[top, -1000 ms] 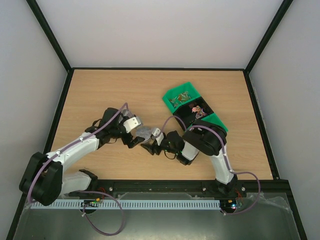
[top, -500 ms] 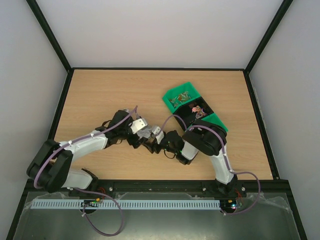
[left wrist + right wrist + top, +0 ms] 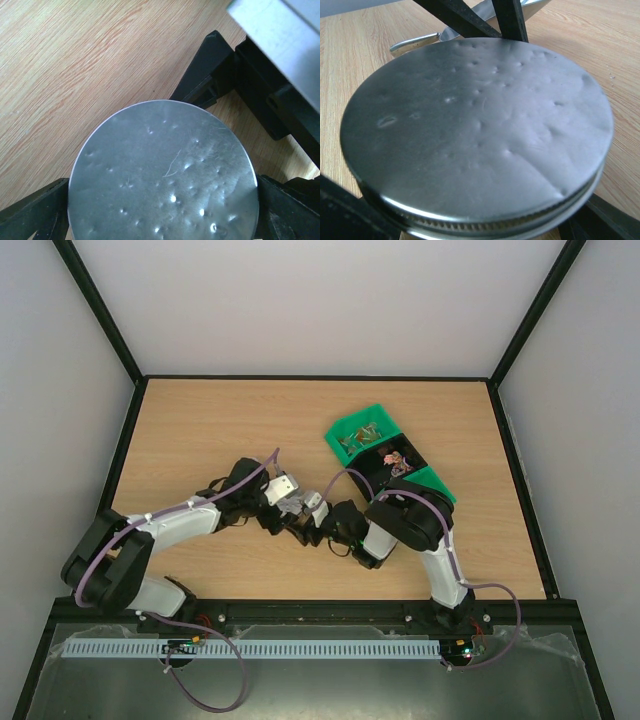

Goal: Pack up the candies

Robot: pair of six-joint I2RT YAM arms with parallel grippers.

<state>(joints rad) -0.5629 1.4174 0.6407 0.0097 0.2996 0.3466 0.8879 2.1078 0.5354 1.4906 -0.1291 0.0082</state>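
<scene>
Converging at the centre of the table (image 3: 200, 430) on one round silver lid (image 3: 470, 125). Left gripper (image 3: 162, 205) clenched across the lid's rim, fingers (image 3: 35, 212) pressed to opposite edges, probably for twisting. Right gripper (image 3: 470, 222) straddling the space just under the lid, likely bracing the hidden vessel beneath; contact out of sight, so its hold not determinable. Candies (image 3: 397, 459) lying in the green bins (image 3: 437, 485), well apart to the right, seemingly the supply. Metal scoop (image 3: 417, 44) resting on the wood just behind the lid, outside either grip.

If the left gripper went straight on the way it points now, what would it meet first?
The round silver lid, flanked by the left gripper, probably blocks the whole path. What lies under it is hidden.
</scene>
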